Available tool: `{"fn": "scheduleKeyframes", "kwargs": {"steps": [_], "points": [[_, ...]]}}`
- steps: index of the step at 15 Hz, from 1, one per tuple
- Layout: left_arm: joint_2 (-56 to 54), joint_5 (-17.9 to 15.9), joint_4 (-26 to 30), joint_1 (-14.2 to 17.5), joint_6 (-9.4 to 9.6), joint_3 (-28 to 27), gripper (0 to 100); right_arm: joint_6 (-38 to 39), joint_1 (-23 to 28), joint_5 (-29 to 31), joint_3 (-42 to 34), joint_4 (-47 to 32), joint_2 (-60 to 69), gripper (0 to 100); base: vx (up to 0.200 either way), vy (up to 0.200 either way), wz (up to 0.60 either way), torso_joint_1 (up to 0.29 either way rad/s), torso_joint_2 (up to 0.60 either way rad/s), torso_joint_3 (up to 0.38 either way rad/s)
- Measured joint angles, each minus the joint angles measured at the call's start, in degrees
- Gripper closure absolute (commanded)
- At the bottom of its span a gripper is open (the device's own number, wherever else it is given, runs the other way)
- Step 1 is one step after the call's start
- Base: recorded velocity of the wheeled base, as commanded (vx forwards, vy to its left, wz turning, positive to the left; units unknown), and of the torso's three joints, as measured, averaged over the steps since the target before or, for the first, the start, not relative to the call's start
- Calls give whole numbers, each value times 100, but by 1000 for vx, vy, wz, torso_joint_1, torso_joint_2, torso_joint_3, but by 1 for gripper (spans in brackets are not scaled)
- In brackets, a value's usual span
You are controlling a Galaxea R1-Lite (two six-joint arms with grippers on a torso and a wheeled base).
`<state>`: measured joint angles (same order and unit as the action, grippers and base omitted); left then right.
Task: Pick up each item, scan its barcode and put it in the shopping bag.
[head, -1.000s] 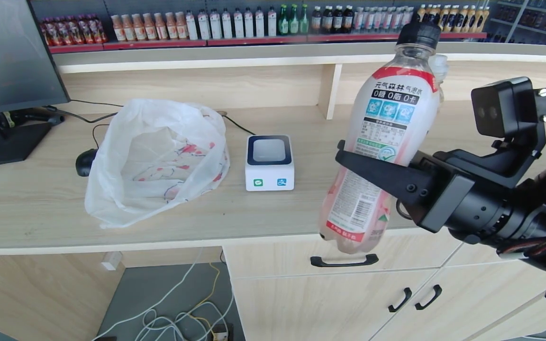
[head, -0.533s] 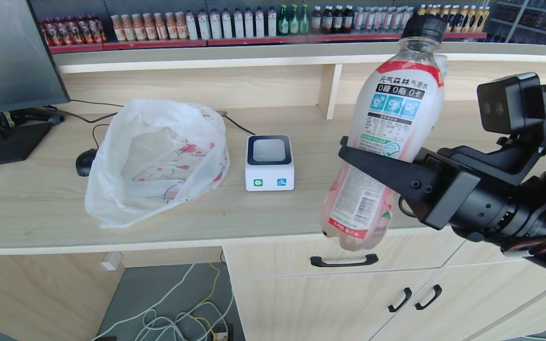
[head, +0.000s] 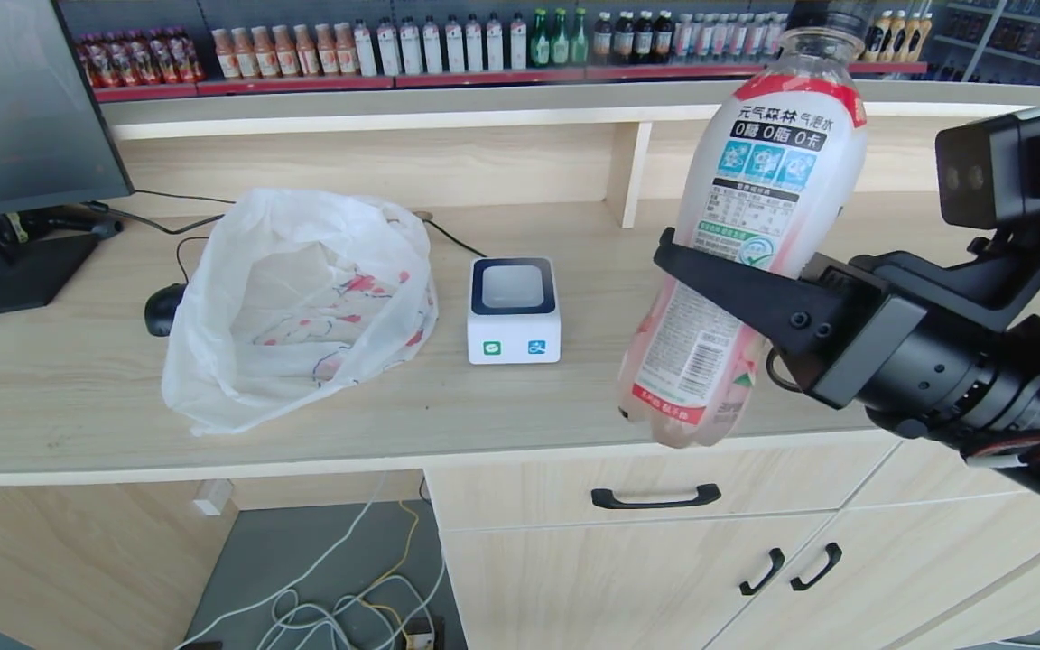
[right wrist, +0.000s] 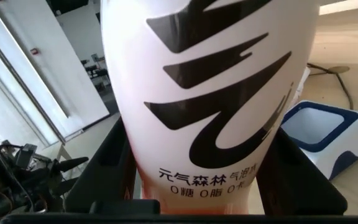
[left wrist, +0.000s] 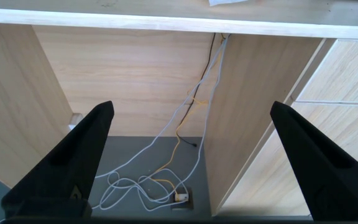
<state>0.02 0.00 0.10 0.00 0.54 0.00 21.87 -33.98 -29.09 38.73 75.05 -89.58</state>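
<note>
1. at the counter's right end, head view: the right gripper (head: 719, 280) is clenched round the middle of the bottle (head: 759, 181), which it holds in the air, tilted, with its cap end up and away from the robot. the bottle's base hangs over the front edge of the counter (head: 78, 397). the barcode (head: 701, 357), low on the label, faces the camera. the scanner (head: 514, 311) sits on the counter well apart to the robot's left, window up. the shopping bag (head: 299, 298) lies open just beyond it.
2. left wrist view: the left gripper (left wrist: 191, 168) is spread wide and holds nothing. it hangs in front of the counter edge, over loose cables (left wrist: 154, 180) on the floor.
3. right wrist view: the bottle (right wrist: 210, 93) sits between the two dark fingers, with the scanner (right wrist: 322, 134) beyond.
4. risks, as judged:
   - the barcode does not face the window, so a pass without turning the wrist may give no read.
   - the smooth round body may twist or slip in the jaws while tilted.
   - a low approach may knock the base against the counter edge or the scanner.
</note>
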Motion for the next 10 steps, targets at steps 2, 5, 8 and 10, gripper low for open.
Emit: {"fn": "scheduleKeyframes", "kwargs": {"steps": [2, 5, 8, 10], "points": [[0, 0, 0, 0, -2, 0, 0, -488, 11, 440, 38, -11, -45, 100, 0, 0, 0, 0, 0, 0], [0, 0, 0, 0, 0, 0, 0, -1285, 18, 1086, 10, -18, -107, 100, 0, 0, 0, 0, 0, 0], [0, 0, 0, 0, 0, 0, 0, -1892, 18, 1905, 21, -143, -122, 100, 0, 0, 0, 0, 0, 0], [0, 0, 0, 0, 0, 0, 0, -2361, 5, 2071, -45, -341, -100, 100, 0, 0, 0, 0, 0, 0]]}}
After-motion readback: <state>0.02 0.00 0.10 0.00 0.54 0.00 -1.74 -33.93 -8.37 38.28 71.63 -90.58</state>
